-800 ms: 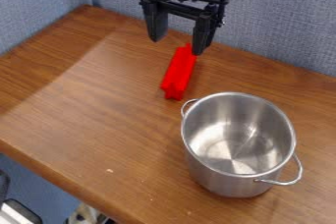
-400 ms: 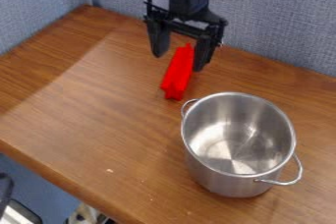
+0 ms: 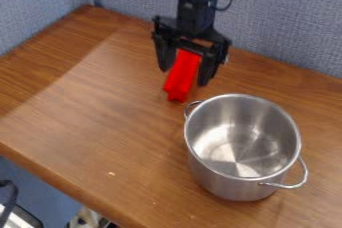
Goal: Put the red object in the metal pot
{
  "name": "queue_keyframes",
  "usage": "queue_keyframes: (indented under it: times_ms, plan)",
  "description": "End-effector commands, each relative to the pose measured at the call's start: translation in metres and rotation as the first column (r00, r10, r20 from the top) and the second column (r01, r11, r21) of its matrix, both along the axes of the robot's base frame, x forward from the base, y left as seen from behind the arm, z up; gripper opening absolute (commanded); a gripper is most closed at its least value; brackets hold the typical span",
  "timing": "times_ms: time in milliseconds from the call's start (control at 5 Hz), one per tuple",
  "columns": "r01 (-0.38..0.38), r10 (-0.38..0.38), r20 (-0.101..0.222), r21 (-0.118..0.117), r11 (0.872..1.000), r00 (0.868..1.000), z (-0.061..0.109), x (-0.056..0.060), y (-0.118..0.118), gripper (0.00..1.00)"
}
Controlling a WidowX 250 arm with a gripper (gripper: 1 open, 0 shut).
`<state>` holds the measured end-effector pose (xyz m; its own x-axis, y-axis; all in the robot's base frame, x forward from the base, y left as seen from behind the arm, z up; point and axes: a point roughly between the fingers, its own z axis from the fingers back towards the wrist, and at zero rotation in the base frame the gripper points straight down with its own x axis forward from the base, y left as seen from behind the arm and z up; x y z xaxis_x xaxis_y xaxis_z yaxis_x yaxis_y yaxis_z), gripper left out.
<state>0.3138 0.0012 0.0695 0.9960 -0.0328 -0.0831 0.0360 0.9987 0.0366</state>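
Right now I have the hand (image 3: 189, 64) pointing straight down with its 2 fingers (image 3: 162, 56) spread wide, 1 on each side of the far end of the red object (image 3: 182, 75), so nothing is clamped yet and the block lies flat on the bench (image 3: 80, 82). I set the fingers across the block's narrow width because that is the only span they can close on; along its length it would not fit between them. The block runs from under the hand toward the camera, and its near end stops just beside the rim of the metal pot (image 3: 242, 144), which stands upright and open-mouthed below and to the right of the hand in the picture, with nothing in it that I can see. I cannot tell whether the fingertips already reach the bench or hang a little above it. Beyond the hand a blue wall closes off the back, so any lift has to go up and toward the camera. My worry is the pot's rim: gripped at 1 end, the block may tilt, and its low end could catch the rim on the way over.
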Motion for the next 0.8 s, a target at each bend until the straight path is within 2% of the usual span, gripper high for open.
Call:
queue_keyframes:
  times_ms: [0, 200, 400, 600]
  plan:
    - [0.048, -0.049, 0.054, 0.023, 0.999, 0.997, 0.002, 0.019, 0.003, 1.0]
    - [0.056, -0.057, 0.053, 0.017, 0.998, 0.997, -0.003, 0.018, 0.009, 1.0]
    - [0.063, -0.063, 0.054, 0.01, 0.998, 0.997, -0.007, 0.018, 0.015, 0.0]
    - [0.016, -0.016, 0.052, 0.006, 1.0, 0.998, -0.015, 0.017, 0.013, 0.0]
